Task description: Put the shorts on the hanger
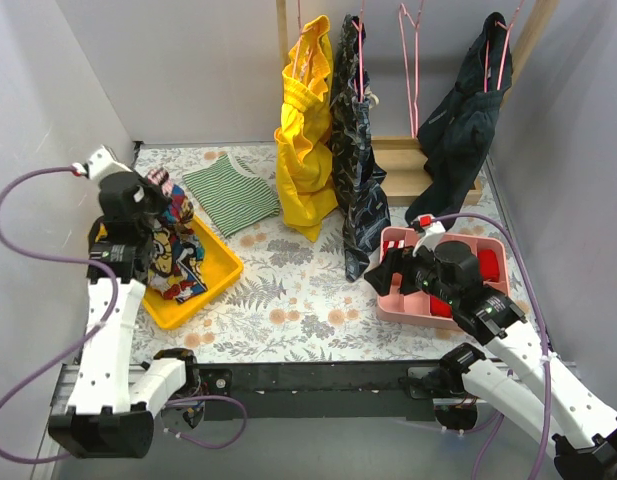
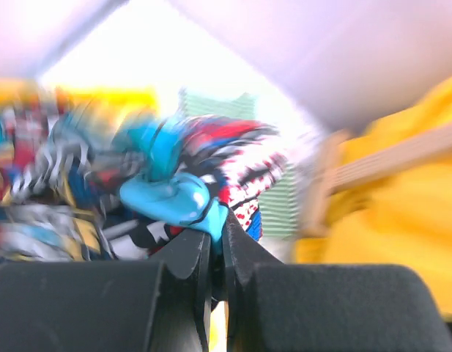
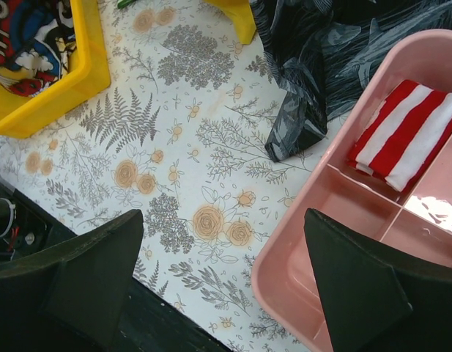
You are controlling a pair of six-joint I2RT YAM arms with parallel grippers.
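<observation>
The comic-print shorts [image 1: 178,255] hang over the yellow tray [image 1: 226,268] at the left. My left gripper [image 1: 156,212] is at the shorts' far end and shut on a fold of them. In the blurred left wrist view the jaws [image 2: 217,220] pinch teal and red cloth of the shorts [image 2: 204,158], lifted high. An empty pink wire hanger [image 1: 410,60] hangs from the wooden rack at the back, right of centre. My right gripper [image 1: 388,272] is open and empty above the pink tray's left edge, and its jaws also stand wide apart in the right wrist view [image 3: 226,220].
A yellow garment [image 1: 306,150], a dark navy patterned garment [image 1: 358,170] and a dark jacket [image 1: 468,115] hang on the rack. A green striped cloth [image 1: 231,193] lies on the floral table. The pink tray [image 3: 299,249] holds a red-and-white striped cloth [image 3: 409,132].
</observation>
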